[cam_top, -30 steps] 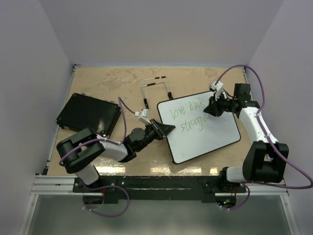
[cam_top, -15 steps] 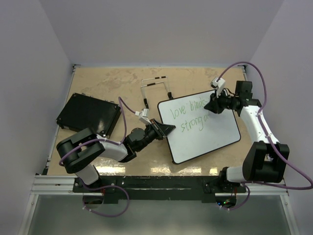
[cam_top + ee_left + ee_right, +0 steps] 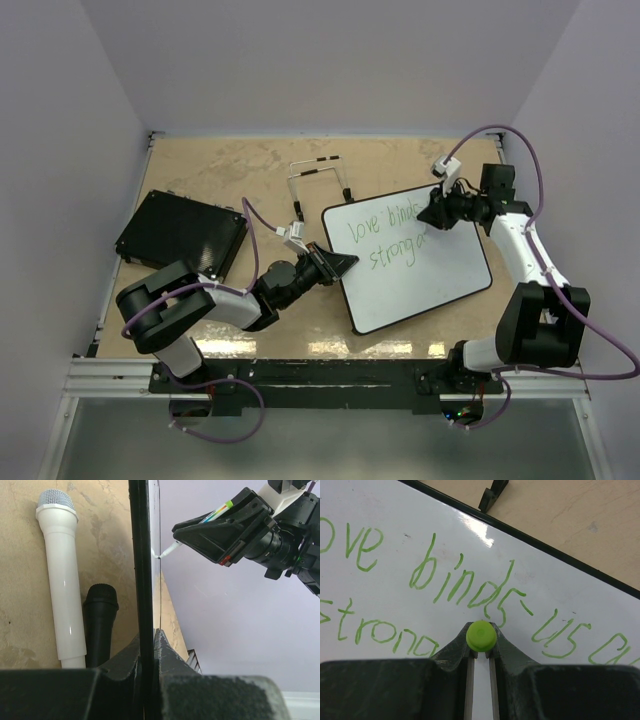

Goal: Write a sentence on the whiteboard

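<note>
The right gripper [image 3: 432, 212] had moved a tiny bit toward 12 o'clock in the last second. It was pinching a green marker [image 3: 481, 635] tight. The left gripper [image 3: 340, 264] had not moved at all. It was pressed shut on the 9 o'clock edge of the whiteboard [image 3: 430, 285] and held it still.

The whiteboard was held up over the table, toward 4 o'clock from the middle. The sentence [image 3: 385, 240] was on it in green, in two lines. Seen from the right wrist, the top line read "love binds us" and then a bit more. The line under it began "strong", and the fingers hid the rest.

Seen from the left wrist, the marker's tip looked like it was touching the board. So the little move was likely a pen stroke, and I think the writing was nearly done.
</note>
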You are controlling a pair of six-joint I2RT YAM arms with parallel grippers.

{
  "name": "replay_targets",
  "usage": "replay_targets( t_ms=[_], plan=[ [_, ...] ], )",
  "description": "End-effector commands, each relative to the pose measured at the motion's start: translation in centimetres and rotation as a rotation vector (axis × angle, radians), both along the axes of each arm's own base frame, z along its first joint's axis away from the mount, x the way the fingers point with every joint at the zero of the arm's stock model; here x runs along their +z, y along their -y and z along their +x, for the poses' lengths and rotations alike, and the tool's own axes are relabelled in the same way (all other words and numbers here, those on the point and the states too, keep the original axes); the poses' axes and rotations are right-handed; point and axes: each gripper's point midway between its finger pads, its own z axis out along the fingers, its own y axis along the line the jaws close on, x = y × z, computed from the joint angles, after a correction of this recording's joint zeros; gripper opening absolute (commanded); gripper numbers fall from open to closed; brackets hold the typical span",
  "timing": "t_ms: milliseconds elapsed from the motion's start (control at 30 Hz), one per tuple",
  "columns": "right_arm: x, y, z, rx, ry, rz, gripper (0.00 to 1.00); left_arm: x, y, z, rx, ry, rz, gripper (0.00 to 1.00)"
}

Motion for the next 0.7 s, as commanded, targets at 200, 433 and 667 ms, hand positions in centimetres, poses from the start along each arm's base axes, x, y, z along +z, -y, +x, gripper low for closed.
replay_targets(
  t_ms=[200,433,667],
  plan=[
    [0.4,2.4,2.3,-0.099,0.06,-0.077,0.0,2.6,-0.2,0.4,0.008,0.125,-0.03,0.0],
    [1.7,0.7,1.2,-0.01,0.093,-0.013,0.0,2.5,-0.2,0.4,0.01,0.124,-0.031,0.0],
    [3.1,0.7,1.9,-0.026,0.125,0.011,0.0,2.3,-0.1,0.4,0.003,0.12,-0.035,0.0]
  ],
)
